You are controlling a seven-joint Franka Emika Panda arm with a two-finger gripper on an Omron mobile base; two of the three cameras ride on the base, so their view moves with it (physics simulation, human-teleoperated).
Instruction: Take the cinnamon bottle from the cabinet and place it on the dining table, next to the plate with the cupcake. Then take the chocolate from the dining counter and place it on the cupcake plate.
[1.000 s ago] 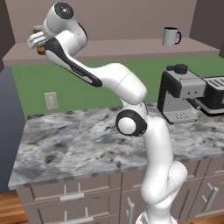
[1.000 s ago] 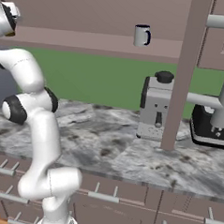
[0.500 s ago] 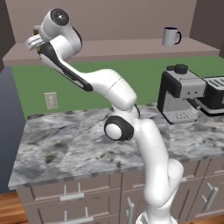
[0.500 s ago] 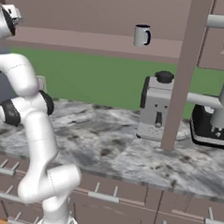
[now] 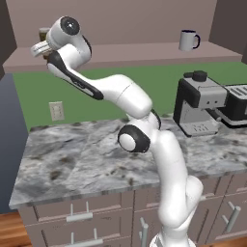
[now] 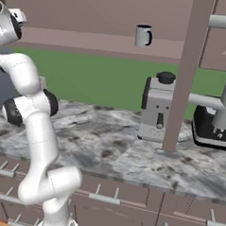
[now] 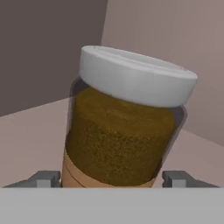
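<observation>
Hand view: the cinnamon bottle point(image 7: 127, 127), brown with a white lid, is seen tilted on the pinkish cabinet point(image 7: 30, 131) shelf, between the two fingertips point(image 7: 43, 178) of the gripper point(image 7: 111, 178). Whether the jaws are pinching it cannot be told.

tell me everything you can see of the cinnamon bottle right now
The cinnamon bottle is a small clear cylindrical jar full of brown powder, with a wide white lid and a tan label band near its base. In the hand view it looks tilted and stands on the pinkish-brown cabinet shelf near a back corner. The gripper has one fingertip either side of its base; contact cannot be told.
</observation>
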